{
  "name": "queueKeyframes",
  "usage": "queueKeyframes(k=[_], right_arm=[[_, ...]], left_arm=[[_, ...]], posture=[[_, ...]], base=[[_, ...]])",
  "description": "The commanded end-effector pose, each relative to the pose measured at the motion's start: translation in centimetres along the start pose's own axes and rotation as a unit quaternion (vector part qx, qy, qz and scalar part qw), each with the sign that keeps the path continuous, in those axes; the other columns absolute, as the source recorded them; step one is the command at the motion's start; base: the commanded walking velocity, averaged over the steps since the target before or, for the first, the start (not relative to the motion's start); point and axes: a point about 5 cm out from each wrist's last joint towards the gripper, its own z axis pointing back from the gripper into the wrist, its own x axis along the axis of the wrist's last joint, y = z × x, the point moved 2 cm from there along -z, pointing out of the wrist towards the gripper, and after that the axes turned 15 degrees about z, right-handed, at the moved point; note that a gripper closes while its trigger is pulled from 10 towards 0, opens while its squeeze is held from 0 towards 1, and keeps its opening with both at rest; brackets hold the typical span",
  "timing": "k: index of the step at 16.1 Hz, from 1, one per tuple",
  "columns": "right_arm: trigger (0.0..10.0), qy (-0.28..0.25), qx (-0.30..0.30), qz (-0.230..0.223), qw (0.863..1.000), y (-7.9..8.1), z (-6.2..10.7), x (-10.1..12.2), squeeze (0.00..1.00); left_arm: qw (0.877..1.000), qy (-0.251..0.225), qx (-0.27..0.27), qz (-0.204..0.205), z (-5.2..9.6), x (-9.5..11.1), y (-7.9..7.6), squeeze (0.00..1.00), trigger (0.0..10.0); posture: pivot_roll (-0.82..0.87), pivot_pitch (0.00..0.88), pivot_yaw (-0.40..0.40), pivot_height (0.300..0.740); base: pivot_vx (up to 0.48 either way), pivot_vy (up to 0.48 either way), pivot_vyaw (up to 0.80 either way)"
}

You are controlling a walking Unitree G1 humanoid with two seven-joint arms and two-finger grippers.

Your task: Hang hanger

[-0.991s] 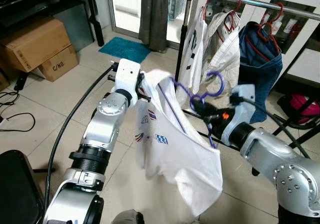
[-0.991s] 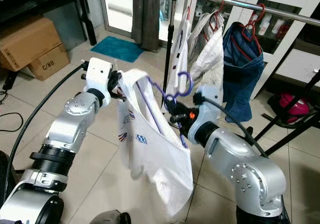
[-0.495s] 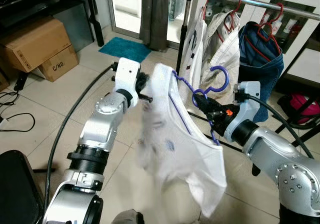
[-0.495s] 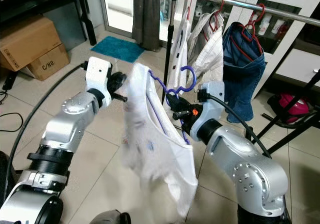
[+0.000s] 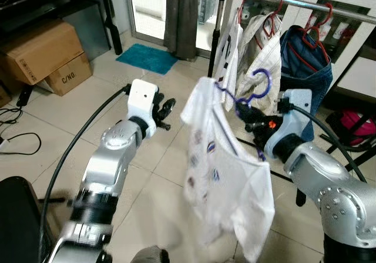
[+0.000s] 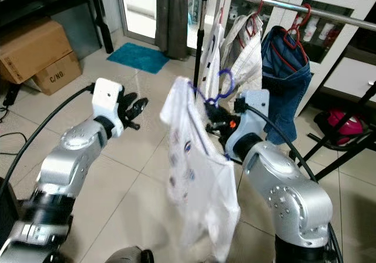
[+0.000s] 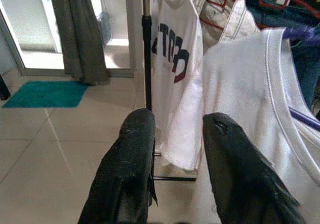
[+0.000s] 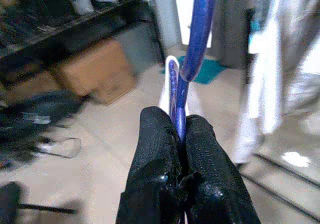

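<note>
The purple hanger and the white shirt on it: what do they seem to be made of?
The purple hanger, pinched by the right tool, looks like thin wire with a glossy plastic coat: slim, shiny rod.

The white shirt looks like soft, matte cotton-type knit: it drapes in loose folds, with a stitched neck edge. The exact fibre cannot be told.

Right end effector: black fingers pressed together on purple hanger (blurred). Behind: cardboard box, tiled floor, hanging white garment.
</note>
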Motion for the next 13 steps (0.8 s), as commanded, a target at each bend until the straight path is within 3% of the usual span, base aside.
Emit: queueKeyframes(k=[1, 2, 5, 7, 10, 13], right_arm=[[10.0, 0.002, -0.025, 0.02, 0.999, -0.6, 0.1, -0.2, 0.0], [10.0, 0.002, -0.03, 0.038, 0.999, -0.5, 0.2, -0.7, 0.0], [10.0, -0.017, -0.055, 0.032, 0.998, -0.4, 0.2, -0.9, 0.0], [10.0, -0.004, -0.098, 0.033, 0.995, -1.4, 0.9, -2.0, 0.0], [10.0, 0.009, -0.134, 0.033, 0.99, -2.1, 1.8, -3.1, 0.0], [10.0, 0.004, -0.139, 0.05, 0.989, -1.9, 1.2, -3.2, 0.0]], left_arm=[[1.0, 0.0, 0.002, 0.002, 0.4, 0.1, -0.1, 0.11, 10.0], [1.0, -0.002, 0.006, -0.004, 0.8, -0.2, -0.1, 0.0, 10.0], [1.0, 0.003, 0.007, -0.011, 1.9, -1.2, -0.4, 0.0, 10.0], [1.0, -0.002, 0.02, -0.005, 3.2, -1.8, -0.2, 0.0, 10.0], [0.998, -0.025, 0.034, -0.038, 4.2, -1.3, -0.2, 0.0, 10.0], [0.996, -0.042, 0.056, -0.052, 4.5, -0.5, 0.5, 0.0, 10.0]], posture=[[-0.03, 0.006, 0.0, 0.74], [-0.02, 0.006, 0.007, 0.74], [-0.02, 0.004, 0.022, 0.74], [-0.02, 0.014, 0.033, 0.74], [-0.01, 0.018, 0.028, 0.74], [0.02, 0.0, 0.026, 0.74]], base=[[0.0, 0.0, 0.0], [0.0, 0.0, 0.0], [0.0, 0.0, 0.0], [0.0, 0.0, 0.0], [0.0, 0.0, 0.0], [0.0, 0.0, 0.0]])
